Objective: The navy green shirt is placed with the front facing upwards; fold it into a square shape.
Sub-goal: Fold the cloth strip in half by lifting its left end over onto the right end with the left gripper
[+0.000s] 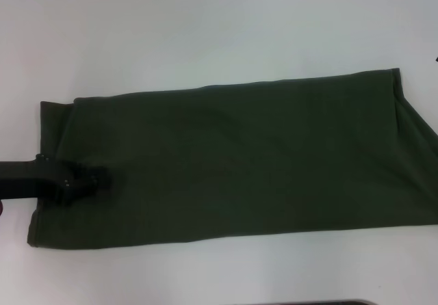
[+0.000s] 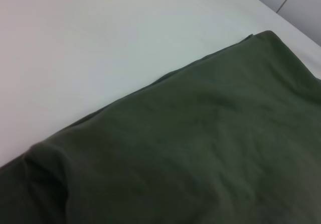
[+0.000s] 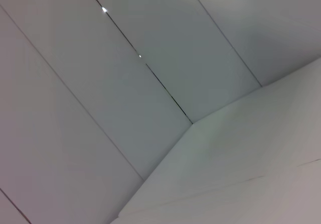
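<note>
Left pincer (image 1: 102, 180) on crosswise-lying shirt (image 1: 246, 161)

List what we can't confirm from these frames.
- Left hand, head view: over the navy green shirt; open or shut unreadable, dark on dark.
- Right hand: in no view; its wrist camera shows only white panels.
- Shirt's right end: cut off by head view's edge.
- Lettering: none visible.

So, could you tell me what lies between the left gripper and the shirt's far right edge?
Only the navy green shirt itself: the head view shows plain folded fabric running from the left gripper to that edge, nothing on it.
</note>
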